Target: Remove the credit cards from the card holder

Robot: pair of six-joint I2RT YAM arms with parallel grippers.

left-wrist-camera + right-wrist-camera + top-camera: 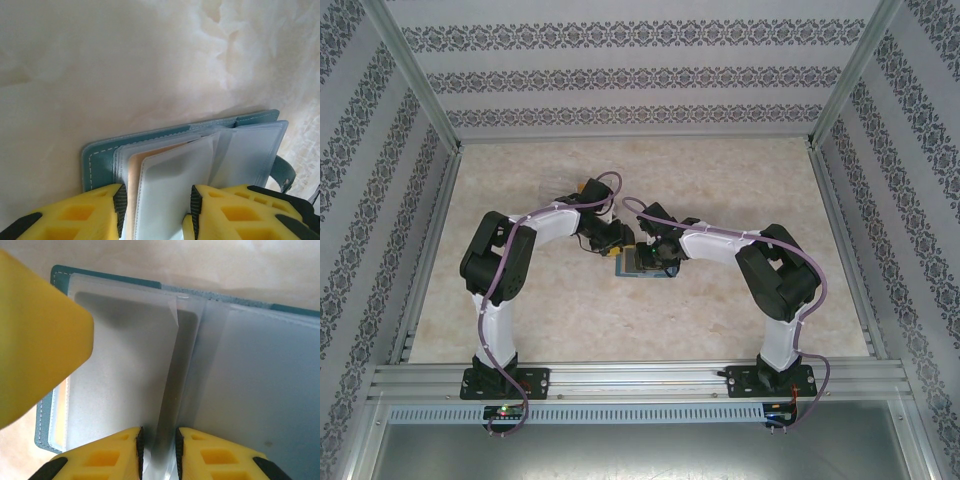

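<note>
A pale marbled surface (720,180), enclosed by patterned panels (620,80), carried the card holder (102,152), which was laid open at its middle between the two arms. Opening the holder was therefore judged done. The right end effector (159,440) was pressed together on a clear sleeve leaf (172,385), which was held up on edge. The left end effector (156,210) was set astride another clear pocket (170,185) with its fingers apart; whether that pocket was gripped could not be told. An orange-gold card (131,175) was seen inside its sleeve. Drawing out the credit cards was judged not yet done.
</note>
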